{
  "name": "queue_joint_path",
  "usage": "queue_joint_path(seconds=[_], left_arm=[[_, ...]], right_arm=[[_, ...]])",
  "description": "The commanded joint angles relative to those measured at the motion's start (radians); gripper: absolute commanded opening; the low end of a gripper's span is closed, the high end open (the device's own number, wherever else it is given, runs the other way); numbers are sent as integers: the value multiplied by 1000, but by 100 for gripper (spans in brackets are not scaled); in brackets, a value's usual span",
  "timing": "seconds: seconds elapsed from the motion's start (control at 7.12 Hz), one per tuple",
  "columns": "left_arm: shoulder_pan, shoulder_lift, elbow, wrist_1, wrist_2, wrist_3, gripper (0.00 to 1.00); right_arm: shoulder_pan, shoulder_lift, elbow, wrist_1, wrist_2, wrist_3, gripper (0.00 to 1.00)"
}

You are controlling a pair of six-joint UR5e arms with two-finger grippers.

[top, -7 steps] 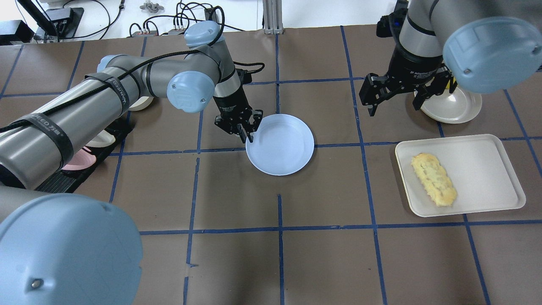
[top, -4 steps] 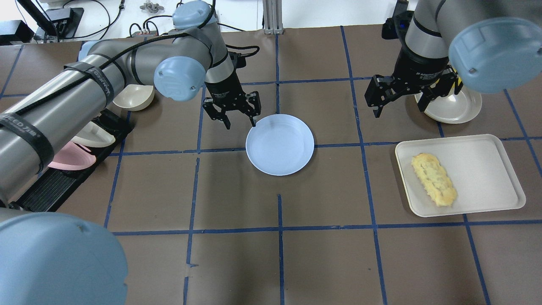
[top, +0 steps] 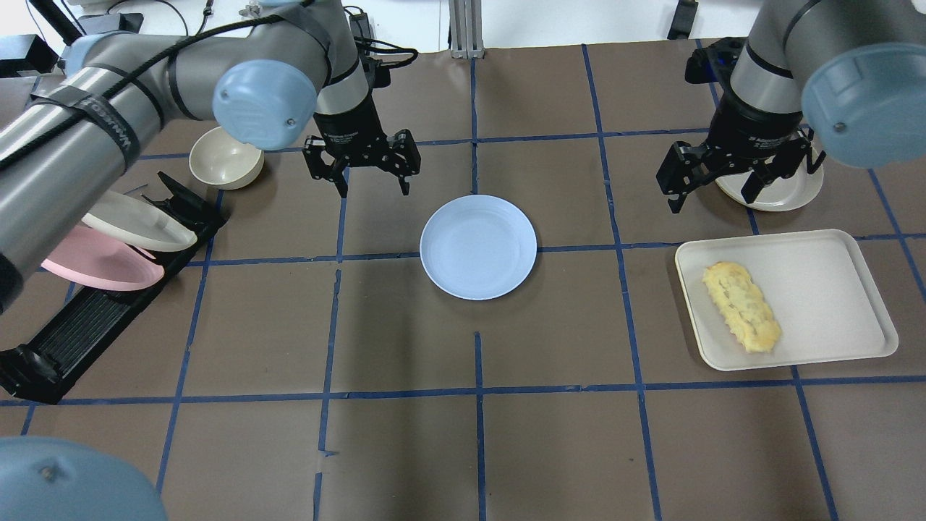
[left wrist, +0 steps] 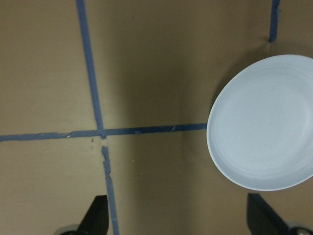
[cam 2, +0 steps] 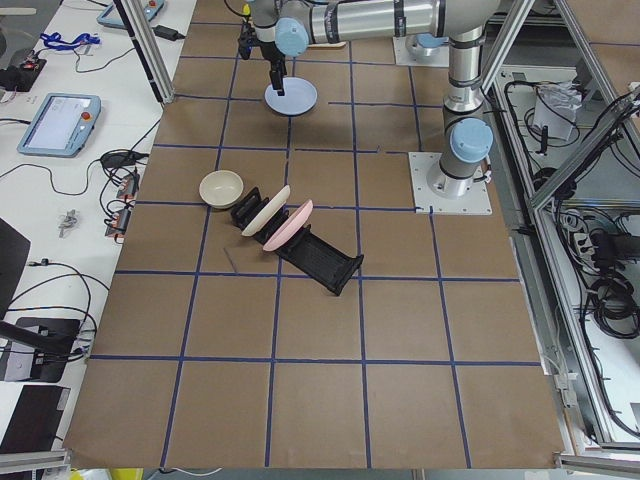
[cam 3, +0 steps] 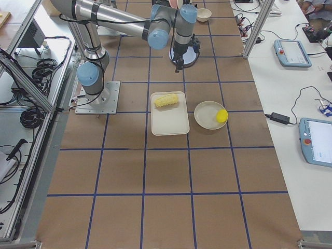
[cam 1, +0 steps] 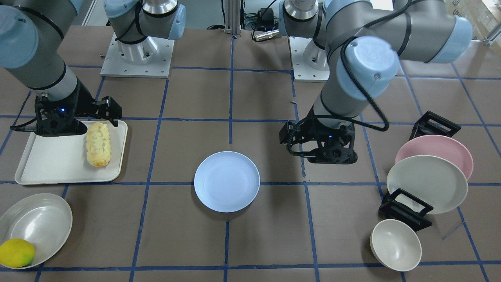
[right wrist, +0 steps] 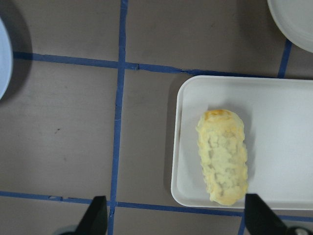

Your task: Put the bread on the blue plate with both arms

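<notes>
An elongated pale yellow loaf of bread with a knobbly top (top: pixel 741 307) lies crosswise in the left part of a rectangular off-white tray (top: pixel 832 289), on the right of the brown, blue-taped worktop (top: pixel 405 333). Just beyond the tray, a round off-white plate (cam 1: pixel 39 219) carries a smooth yellow-green lemon-like fruit (cam 1: pixel 16 253) at its rim. The round, matte pale blue plate (top: pixel 478 247) sits mid-worktop, well apart from the tray.

On the left, a black dish rack (top: pixel 94 318) holds a pink plate (top: pixel 101 264) and an off-white plate (top: pixel 137 221) on edge, with a cream bowl (top: pixel 226 166) beside it.

The left gripper (top: pixel 371 192) hangs over the worktop just beyond the blue plate's far-left rim, fingers spread apart. The right gripper (top: pixel 712 204) hangs beyond the tray's far-left corner, fingers likewise apart.
</notes>
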Motion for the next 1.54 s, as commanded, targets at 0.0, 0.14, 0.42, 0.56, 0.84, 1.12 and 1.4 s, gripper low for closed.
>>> queue_joint_path(seconds=[0.0,0.14,0.42,0.56,0.84,1.12,1.4], left_arm=[[33,108,-12,-75,4,45,100],[31,110,-15,-76,4,43,100],[31,93,-21,-73,4,45,100],[31,90,-17,-73,4,43,100],[31,85,-21,-73,4,45,100],[31,84,-21,-75,4,45,100],[31,84,-23,-78,4,46,100]], right_arm=[[-67,20,115,-139,1,-77,100],[-112,19,149,-163,-1,-145,100],[-166,31,270,-299,2,-169,100],[-161,46,372,-457,1,-170,100],[-161,59,418,-579,-114,-202,100],[-163,103,419,-586,-104,-231,95],[-163,108,418,-584,-103,-224,61]])
